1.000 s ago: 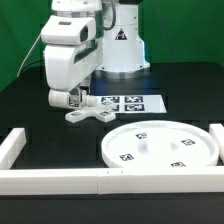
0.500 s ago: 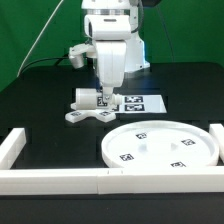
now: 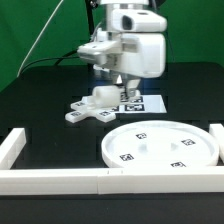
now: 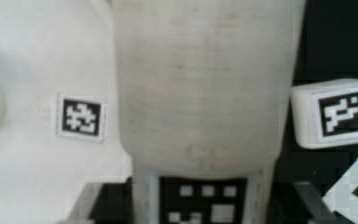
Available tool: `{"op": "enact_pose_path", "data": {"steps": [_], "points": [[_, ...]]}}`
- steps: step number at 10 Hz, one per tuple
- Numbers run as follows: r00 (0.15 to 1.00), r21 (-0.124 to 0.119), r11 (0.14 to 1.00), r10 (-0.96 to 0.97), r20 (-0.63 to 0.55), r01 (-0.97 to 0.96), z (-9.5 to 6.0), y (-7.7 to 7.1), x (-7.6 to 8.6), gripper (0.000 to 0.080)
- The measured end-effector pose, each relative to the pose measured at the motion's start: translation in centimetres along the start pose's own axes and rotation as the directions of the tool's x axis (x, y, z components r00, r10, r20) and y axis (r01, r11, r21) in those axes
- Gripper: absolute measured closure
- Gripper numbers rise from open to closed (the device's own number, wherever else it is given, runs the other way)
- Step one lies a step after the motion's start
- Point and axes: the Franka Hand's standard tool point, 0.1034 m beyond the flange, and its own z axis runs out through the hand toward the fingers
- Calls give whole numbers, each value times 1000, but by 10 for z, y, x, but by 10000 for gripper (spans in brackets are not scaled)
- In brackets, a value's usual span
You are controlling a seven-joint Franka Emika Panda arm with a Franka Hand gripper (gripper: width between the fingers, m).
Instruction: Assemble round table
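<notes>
Exterior view, jaws clamped on cylinder leg (image 3: 104,97), long axis roughly level.

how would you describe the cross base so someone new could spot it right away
Find the large round disc in the foreground on the black table. Behind it, toward the exterior view's left, the cross-shaped base lies flat beside the marker board. It alone has four stubby arms; the leg in the gripper above is a plain cylinder.
</notes>
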Motion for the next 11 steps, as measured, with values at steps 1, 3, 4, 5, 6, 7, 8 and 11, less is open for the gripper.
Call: {"op": "enact_pose_path", "data": {"steps": [1,3,4,5,6,7,8,11], "points": [[997,-22,997,-76,10,76,1,-6,-5,485],[985,1,985,-173,9,173,2,-10,-4,485],[972,-7,972,-235,10,236,3,-8,2,485],[941,-51,940,-338,12,338,4,2,21,485],[925,-105,919,-380,27,381,-1,17,36,485],[912,-167,897,-406,58,410,-9,28,39,485],[919,-148,907,-391,46,393,-6,22,36,485],[914,-155,901,-402,48,404,-6,23,38,485]]}}
